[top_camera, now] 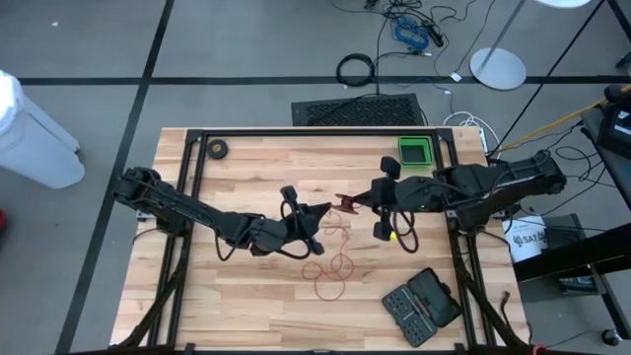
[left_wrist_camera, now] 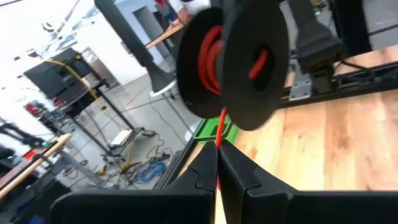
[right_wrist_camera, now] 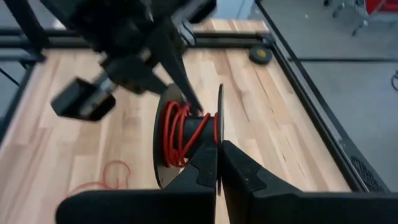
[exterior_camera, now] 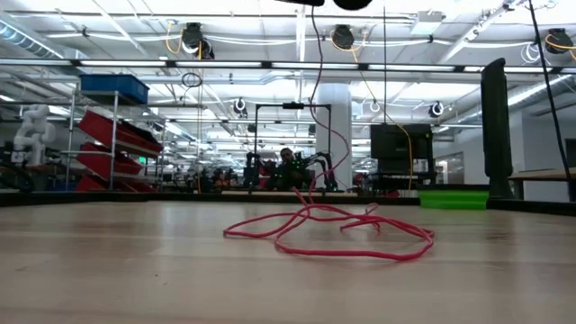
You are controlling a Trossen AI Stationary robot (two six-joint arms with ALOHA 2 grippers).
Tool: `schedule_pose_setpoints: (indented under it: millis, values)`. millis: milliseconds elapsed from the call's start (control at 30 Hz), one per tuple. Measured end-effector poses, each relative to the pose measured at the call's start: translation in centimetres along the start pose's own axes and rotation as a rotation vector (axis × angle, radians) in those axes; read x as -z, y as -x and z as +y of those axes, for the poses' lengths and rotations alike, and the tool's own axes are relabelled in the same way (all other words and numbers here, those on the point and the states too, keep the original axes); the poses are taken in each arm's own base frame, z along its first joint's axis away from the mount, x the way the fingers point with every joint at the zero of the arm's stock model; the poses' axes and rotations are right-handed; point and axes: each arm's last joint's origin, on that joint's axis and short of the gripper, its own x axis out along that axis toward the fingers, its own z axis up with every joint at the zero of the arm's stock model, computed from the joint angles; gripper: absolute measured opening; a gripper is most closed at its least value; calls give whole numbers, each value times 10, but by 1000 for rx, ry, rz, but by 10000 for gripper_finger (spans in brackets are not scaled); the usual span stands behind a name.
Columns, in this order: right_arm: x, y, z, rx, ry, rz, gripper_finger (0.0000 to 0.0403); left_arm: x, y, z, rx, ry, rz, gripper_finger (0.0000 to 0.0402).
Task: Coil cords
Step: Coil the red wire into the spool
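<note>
Left gripper, fingers closed, pinches the red cord just below the reel. Right gripper, also closed, clamps the black reel's rim. The reel is held above mid-table between the two grippers, its axle roughly level, running front to back, with several red turns wound on it. From the left gripper the cord drops to the wood table, lying in loose loops nearer the front edge.
</note>
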Motion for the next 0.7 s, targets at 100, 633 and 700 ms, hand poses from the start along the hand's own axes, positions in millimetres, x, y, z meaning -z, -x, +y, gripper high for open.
schedule_pose_setpoints:
  millis: [100,633,700]
  values:
    - [-4,2,4,-19,12,-47,0,0,0,-1,27,5,-12,9]
    - [-14,3,5,14,-20,-149,0,-1,1,-3,73,56,-26,10]
    - [-14,3,5,14,-20,-150,0,-1,1,-3,73,57,-26,15]
